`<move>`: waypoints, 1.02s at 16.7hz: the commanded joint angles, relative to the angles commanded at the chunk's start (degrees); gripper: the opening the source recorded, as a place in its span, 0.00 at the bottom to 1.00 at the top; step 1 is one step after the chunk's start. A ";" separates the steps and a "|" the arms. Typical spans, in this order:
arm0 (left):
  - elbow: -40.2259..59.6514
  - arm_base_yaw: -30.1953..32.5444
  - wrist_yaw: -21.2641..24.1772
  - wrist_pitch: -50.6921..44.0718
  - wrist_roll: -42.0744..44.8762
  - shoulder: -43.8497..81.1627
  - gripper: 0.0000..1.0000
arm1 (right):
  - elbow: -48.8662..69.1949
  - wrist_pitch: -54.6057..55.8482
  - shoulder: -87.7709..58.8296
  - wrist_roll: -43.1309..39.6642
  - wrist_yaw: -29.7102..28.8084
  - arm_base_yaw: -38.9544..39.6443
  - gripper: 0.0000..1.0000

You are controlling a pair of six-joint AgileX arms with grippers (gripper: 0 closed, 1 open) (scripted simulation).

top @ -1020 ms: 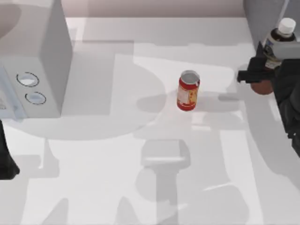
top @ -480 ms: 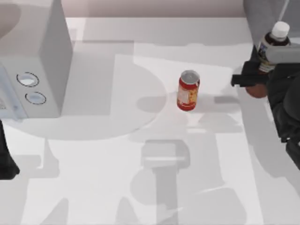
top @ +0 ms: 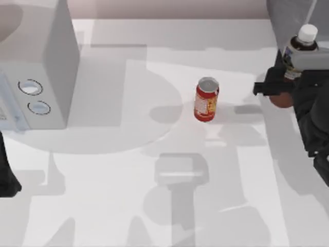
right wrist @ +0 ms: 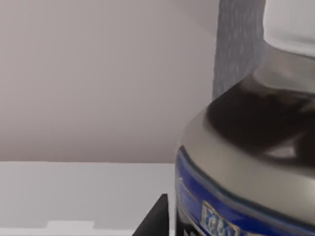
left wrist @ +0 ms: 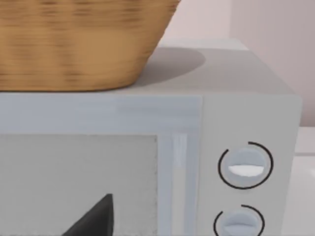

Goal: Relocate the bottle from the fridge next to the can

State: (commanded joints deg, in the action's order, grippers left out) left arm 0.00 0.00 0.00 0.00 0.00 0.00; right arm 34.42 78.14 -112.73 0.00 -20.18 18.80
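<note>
The bottle [top: 299,47], with its white cap, dark neck and blue-grey label, stands upright at the table's right side, its reddish-brown base showing below the arm. My right gripper [top: 284,86] is shut on its body. The right wrist view shows the bottle [right wrist: 246,152] very close. The red can [top: 206,99] stands upright in the middle of the table, well to the left of the bottle. Behind the bottle, the grey fridge [top: 288,15] fills the back right corner.
A white appliance with two round knobs [top: 38,77] stands at the back left; in the left wrist view a wicker basket [left wrist: 78,44] sits on top of it. My left arm [top: 6,177] is parked at the left edge.
The right gripper has carried the bottle a little to the left, away from the fridge and toward the can. Over the last half second it has barely moved. The left arm is still.
</note>
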 joint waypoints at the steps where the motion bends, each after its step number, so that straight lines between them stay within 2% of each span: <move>1: 0.00 0.00 0.00 0.00 0.00 0.00 1.00 | 0.00 0.00 0.00 0.00 0.00 0.00 0.45; 8: 0.00 0.00 0.00 0.00 0.00 0.00 1.00 | 0.00 0.00 0.00 0.00 0.00 0.00 0.98; 17: 0.00 0.00 0.00 0.00 0.00 0.00 1.00 | 0.04 -0.01 0.00 0.01 0.01 -0.04 1.00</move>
State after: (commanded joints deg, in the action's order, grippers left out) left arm 0.00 0.00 0.00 0.00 0.00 0.00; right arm 34.47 78.13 -112.73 0.01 -20.17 18.76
